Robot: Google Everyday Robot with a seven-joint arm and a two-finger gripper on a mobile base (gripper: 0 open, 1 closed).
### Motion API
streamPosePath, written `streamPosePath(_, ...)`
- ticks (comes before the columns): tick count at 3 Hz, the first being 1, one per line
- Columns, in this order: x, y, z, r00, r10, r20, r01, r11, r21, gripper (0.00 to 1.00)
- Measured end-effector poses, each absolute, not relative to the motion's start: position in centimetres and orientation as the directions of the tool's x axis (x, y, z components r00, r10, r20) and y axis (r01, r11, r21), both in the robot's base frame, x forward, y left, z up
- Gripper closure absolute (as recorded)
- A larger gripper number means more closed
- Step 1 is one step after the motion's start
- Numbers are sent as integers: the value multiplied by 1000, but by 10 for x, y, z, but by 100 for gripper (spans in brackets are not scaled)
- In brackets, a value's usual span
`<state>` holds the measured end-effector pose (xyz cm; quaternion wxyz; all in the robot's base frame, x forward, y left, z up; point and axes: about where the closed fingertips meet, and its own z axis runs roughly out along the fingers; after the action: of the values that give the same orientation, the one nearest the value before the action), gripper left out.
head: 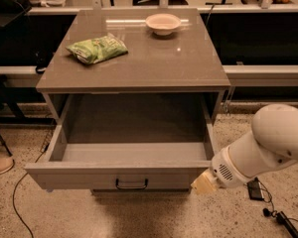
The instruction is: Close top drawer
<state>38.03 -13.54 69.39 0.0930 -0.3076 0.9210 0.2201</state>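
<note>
The top drawer (89, 177) is a wide grey drawer pulled far out of the cabinet, its deep box empty. Its flat front panel faces me with a small dark loop handle (131, 184) at centre. My gripper (204, 183) is at the end of the white arm (258, 152), which comes in from the right. The cream gripper tip sits at the right end of the drawer's front panel, at or just in front of its lower corner.
The grey cabinet top (139, 58) carries a green snack bag (97, 48) at the left and a white bowl (163, 23) at the back. A shoe (0, 165) lies on the speckled floor at left. Cables and a dark device (256, 190) lie on the floor at right.
</note>
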Motion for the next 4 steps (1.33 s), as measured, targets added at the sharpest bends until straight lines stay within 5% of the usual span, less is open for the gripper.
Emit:
streamPosePath(1,423,-126,643,-827,-478,-296,-557,771,310,100)
streamPosePath(4,497,-119,641,-798,-426,-426,-561,783,268,100)
